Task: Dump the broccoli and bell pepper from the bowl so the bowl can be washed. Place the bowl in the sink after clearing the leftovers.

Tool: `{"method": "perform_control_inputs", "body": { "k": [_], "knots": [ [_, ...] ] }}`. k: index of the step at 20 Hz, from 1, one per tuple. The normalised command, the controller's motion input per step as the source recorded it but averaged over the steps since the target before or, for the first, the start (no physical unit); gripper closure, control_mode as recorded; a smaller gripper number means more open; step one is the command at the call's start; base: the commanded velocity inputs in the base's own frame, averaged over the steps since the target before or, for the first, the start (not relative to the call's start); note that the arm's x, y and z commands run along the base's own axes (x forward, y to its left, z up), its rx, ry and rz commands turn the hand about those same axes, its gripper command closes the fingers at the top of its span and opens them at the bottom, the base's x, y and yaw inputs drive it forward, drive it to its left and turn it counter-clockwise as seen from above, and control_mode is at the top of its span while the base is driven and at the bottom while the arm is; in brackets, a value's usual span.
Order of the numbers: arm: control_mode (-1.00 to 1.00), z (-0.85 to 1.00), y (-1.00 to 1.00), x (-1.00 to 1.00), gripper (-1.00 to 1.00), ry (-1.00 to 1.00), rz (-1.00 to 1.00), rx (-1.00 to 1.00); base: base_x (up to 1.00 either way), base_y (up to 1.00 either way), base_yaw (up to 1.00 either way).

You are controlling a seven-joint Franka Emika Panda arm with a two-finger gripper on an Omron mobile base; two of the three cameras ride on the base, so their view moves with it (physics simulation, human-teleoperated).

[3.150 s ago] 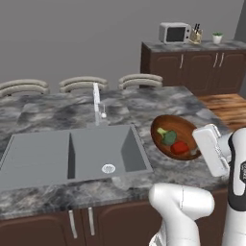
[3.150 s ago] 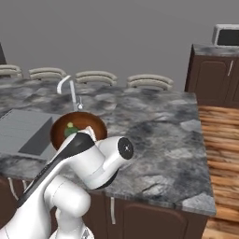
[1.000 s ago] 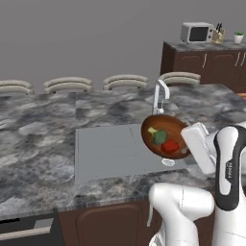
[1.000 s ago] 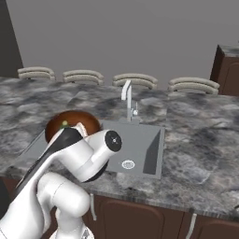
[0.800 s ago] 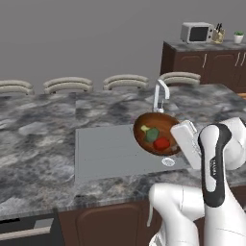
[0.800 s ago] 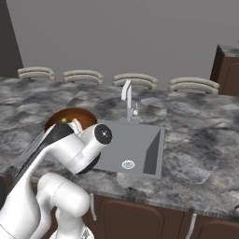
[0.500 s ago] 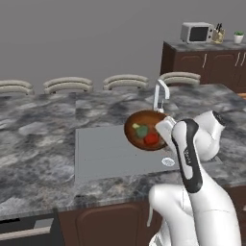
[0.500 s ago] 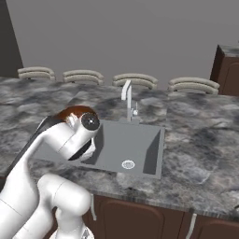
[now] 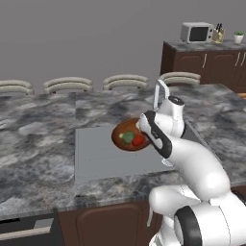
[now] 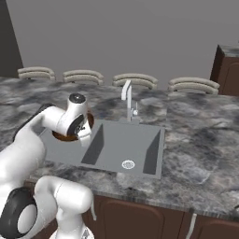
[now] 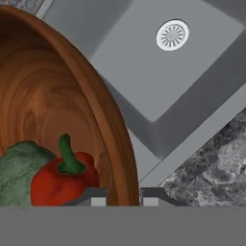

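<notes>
Nothing is dumped yet, as far as I can judge: the broccoli (image 11: 21,175) and bell pepper (image 11: 62,180) lie inside the bowl (image 9: 126,138), just left of the tool (image 11: 124,196), whose tips pinch the bowl's rim between them. The bowl hangs tilted over the sink (image 10: 116,144); the drain (image 11: 172,34) lies beyond the tool, to its right. Emptying and setting down remain.

Wooden bowl (image 11: 57,110) held aloft, leftovers inside.
Its rim sits between the jaws; red bell pepper (image 11: 60,180) and green broccoli (image 11: 19,173) lie just inside them, grey sink (image 11: 158,62) beyond.
</notes>
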Motion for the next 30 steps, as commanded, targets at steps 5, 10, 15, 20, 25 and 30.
{"method": "perform_control_inputs", "body": {
  "k": [5,10,15,20,25,30],
  "knots": [
    [-1.0,-0.03,0.0,0.01,1.0,0.05,0.0,-0.03,0.0,0.0,0.0],
    [-1.0,-0.07,0.01,-0.23,1.0,-0.06,0.0,-0.18,0.0,0.0,0.0],
    [-1.0,-0.12,0.12,-0.12,1.0,-0.03,0.0,-0.33,0.0,0.0,0.0],
    [-1.0,-0.07,0.16,0.0,1.0,-0.03,0.0,-0.4,0.0,0.0,0.0],
    [-1.0,0.06,0.32,0.0,1.0,-0.06,0.0,-0.43,0.0,0.0,0.0],
    [-1.0,0.05,0.36,0.02,1.0,-0.06,-0.02,-0.51,0.0,0.0,0.0]
  ]
}}
